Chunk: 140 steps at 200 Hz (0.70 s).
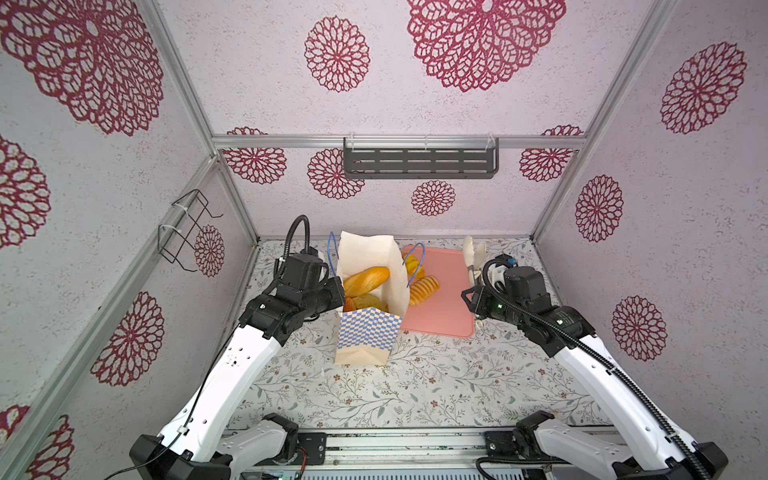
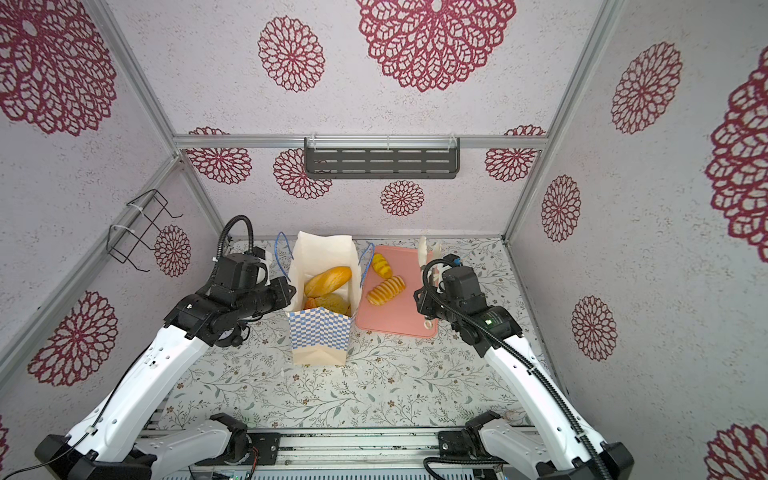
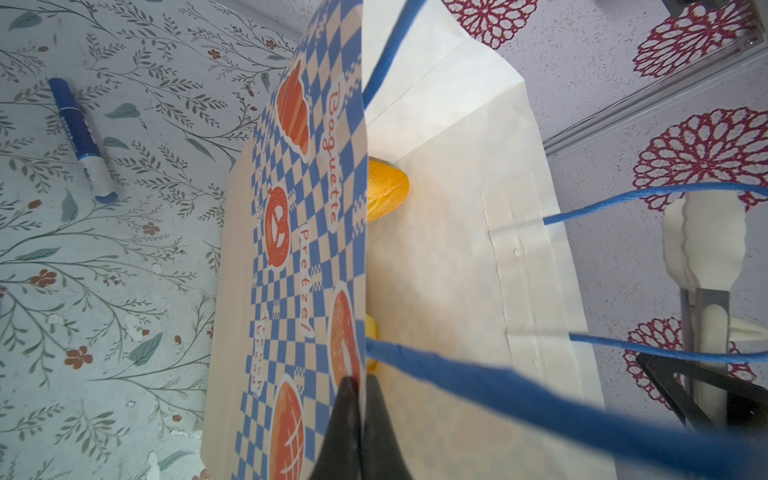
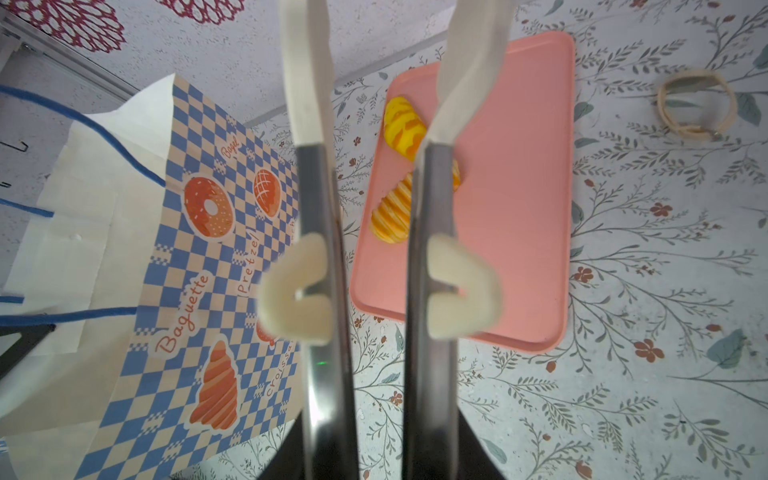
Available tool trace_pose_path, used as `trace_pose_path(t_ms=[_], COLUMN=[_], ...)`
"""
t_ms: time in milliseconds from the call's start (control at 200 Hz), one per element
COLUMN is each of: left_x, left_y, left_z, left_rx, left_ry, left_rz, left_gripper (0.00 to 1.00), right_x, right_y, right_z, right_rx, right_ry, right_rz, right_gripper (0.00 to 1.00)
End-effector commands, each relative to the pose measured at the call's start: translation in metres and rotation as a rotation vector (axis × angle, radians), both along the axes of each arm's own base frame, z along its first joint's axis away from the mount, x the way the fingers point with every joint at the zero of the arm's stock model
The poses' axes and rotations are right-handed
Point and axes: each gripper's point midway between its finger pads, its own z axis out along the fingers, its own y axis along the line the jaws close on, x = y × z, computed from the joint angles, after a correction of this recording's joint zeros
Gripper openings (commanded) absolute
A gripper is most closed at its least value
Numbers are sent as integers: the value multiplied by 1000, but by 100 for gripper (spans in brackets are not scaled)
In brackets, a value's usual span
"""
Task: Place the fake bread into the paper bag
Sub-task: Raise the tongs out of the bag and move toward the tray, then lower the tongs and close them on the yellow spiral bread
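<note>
The white-tipped steel tongs (image 4: 318,199) are clamped in the right gripper (image 4: 380,436), tips apart, empty, beside the flat pink plastic tray (image 1: 449,307), opposite the blue-checkered paper bag (image 1: 365,332). Two toy breads (image 1: 424,289) lie on the tray's bag-side half: a slantwise golden ridged roll (image 2: 386,291) and a smaller striped roll (image 2: 381,265). At least three are bagged; the rim is pinched by the left gripper (image 3: 359,390).

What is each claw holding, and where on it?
Left claw pinches the paper bag at its top rim, beside a cord handle. Right claw grips the tongs by their metal arms; tips empty.
</note>
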Motion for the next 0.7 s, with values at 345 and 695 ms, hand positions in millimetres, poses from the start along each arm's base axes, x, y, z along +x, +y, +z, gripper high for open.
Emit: trace_pose_path(t_ms=[345, 695], left_x=[6, 6], left_y=[-7, -7], left_z=[23, 21], left_rx=[-38, -40], left_ry=[-76, -72], left_rz=[-10, -11], left_gripper=[0, 0], right_x=[-1, -9], right_y=[38, 63], right_z=[-33, -69], right_rx=[162, 322], right_ry=[141, 258], right_rz=[168, 235], right_gripper=[33, 35])
